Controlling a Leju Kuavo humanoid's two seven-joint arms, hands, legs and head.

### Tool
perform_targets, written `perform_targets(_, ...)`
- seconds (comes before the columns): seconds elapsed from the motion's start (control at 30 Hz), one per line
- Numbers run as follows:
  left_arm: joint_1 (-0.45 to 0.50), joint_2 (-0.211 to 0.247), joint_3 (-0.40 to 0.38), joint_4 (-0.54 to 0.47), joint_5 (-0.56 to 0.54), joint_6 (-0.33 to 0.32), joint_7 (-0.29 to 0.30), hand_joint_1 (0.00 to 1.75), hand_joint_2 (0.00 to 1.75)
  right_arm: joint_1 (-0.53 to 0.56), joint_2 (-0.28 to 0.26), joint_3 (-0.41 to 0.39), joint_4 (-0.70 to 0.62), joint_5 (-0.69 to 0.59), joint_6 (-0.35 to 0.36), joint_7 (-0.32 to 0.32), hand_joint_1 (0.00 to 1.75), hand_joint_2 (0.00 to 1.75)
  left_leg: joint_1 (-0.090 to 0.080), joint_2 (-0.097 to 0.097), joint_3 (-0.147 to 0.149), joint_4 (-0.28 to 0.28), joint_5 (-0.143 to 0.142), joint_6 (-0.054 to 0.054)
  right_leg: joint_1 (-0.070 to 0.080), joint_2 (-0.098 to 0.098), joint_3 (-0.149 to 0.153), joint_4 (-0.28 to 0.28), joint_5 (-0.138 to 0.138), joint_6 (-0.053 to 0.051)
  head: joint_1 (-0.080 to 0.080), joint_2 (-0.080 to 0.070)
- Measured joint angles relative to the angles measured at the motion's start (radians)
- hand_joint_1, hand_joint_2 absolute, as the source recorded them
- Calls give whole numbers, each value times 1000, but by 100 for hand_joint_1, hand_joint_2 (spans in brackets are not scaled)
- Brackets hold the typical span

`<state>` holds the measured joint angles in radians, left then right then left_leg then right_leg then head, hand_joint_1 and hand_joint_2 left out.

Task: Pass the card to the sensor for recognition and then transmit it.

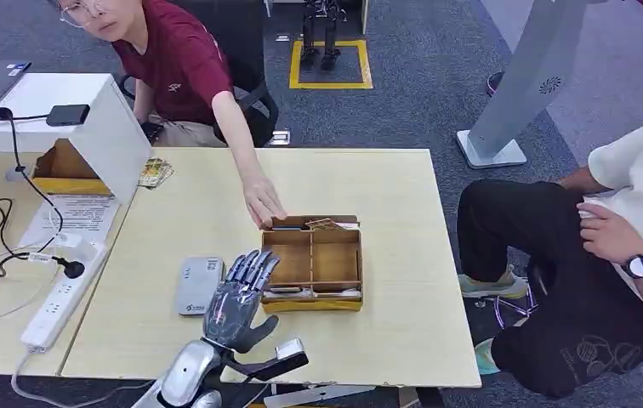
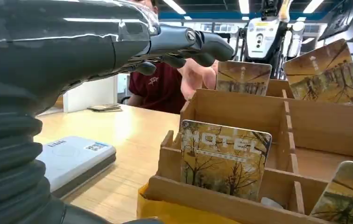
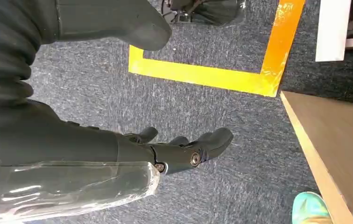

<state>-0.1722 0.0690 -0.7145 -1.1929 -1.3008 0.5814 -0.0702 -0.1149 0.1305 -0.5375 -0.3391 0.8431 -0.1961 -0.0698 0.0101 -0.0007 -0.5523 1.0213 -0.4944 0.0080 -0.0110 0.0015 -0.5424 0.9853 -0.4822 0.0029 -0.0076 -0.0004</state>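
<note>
The light wooden table (image 1: 216, 204) carries the whole setup, with a seated person in a dark red shirt (image 1: 178, 59) at its far side and a second person in black trousers (image 1: 556, 280) sitting off its right edge. The first person's hand (image 1: 263, 204) reaches over the tabletop, touching the far rim of the wooden divided box (image 1: 312, 262).

The silver left arm (image 1: 186, 374) rises from the near edge, and the left hand (image 1: 237, 297) hovers above the table with its palm down, fingers extended, slightly apart and holding nothing; the fingertips reach the near left corner of the box. Just to its left lies the grey card reader (image 1: 199, 285), flat on the table.

The left wrist view gives what the head view cannot: a hotel card (image 2: 223, 158) stands upright in the box's near slot, its printed face towards the camera, directly under the outstretched fingers (image 2: 198, 44) and apart from them. More cards (image 2: 326, 72) stand in the far compartments.

The right hand (image 3: 179, 149) hangs beside the table's edge, over grey carpet (image 3: 95, 93) marked with yellow tape (image 3: 202, 74). Its fingers lie loosely extended, a little curled, with nothing in them.
</note>
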Motion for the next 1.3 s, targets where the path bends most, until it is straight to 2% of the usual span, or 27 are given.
perform_targets(0.73, -10, -30, 0, 3, 70, 2, -37, 0, 175, 0, 2, 22, 0, -16, -3, 1, 0, 175, 0, 0, 0, 0, 0, 0, 0, 0, 0, 0, 0, 0, 0, 0)
perform_targets(1.3, -26, -64, -1, -7, 110, -25, -74, 0, 175, -1, 5, 49, 0, -26, -7, 4, 0, 175, 0, 0, 0, 0, 0, 0, 0, 0, 0, 0, 0, 0, 0, 0)
